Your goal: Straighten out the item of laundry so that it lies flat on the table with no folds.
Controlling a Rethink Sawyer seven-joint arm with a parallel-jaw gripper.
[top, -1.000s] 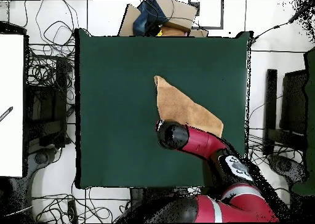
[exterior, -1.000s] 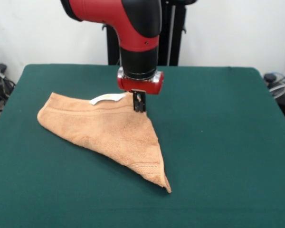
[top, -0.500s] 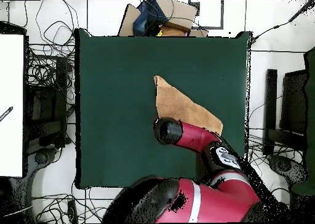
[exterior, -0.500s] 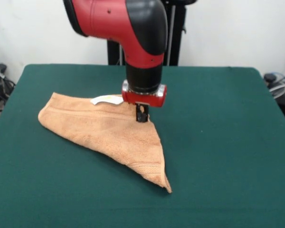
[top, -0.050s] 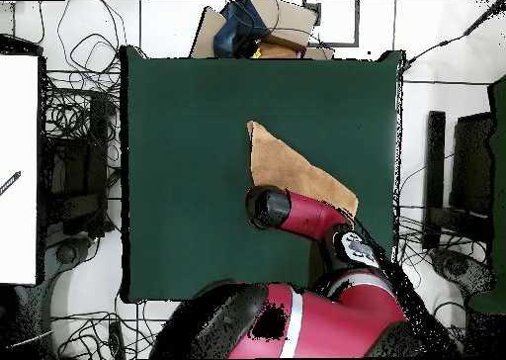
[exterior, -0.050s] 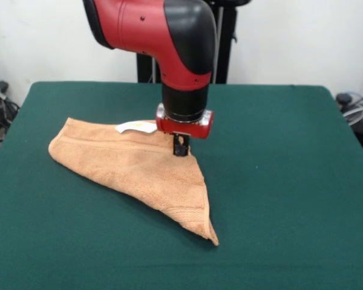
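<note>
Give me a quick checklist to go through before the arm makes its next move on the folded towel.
1. Tan terry towel flat with no folds: not ok, it lies folded into a triangle.
2. Gripper over the towel's far corner beside the white tag: ok.
3. Gripper closed on cloth: cannot tell.
4. Bare dark green table around the towel for spreading: ok.
5. Towel fully on the table, nothing overhanging: ok.

Front camera raised, looking down at the table (exterior, -0.050s: 278, 181) at a slant, facing the arm (exterior, -0.050s: 169, 36) fairly close, overhead camera high up looking straight down, whole table (top, -0.050s: 188, 158) plus cabled floor around, both sharing green top, towel (exterior, -0.050s: 133, 169), arm.
</note>
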